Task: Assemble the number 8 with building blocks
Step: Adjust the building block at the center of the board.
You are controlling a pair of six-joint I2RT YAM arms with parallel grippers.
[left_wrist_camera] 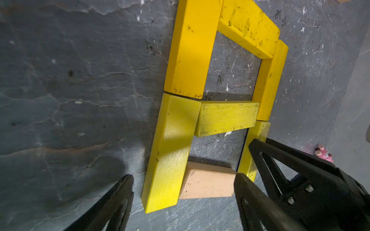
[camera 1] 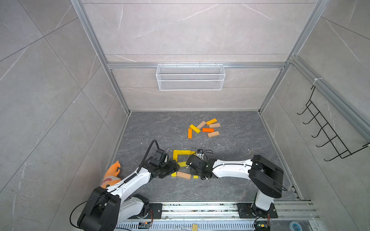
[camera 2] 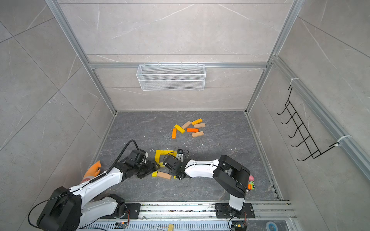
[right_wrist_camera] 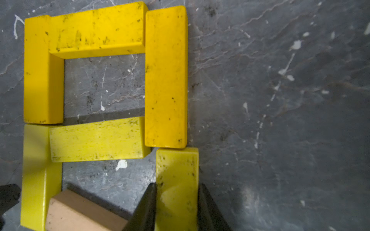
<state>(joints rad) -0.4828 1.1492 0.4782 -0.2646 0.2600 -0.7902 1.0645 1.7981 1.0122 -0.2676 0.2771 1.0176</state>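
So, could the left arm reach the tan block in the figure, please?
Probably yes: the left gripper is open by the tan block, though a yellow block also lies between its jaws.

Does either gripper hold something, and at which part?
The right gripper pinches the yellow block by its two long sides; the left gripper is open and holds nothing.

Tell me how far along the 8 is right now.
Done: upper loop closed with four yellow blocks. In hand: right claw grips the lower right block, sitting slightly out of line with the upper loop; left claw open near the lower left block. Left: square up the skewed tan block to close the bottom.
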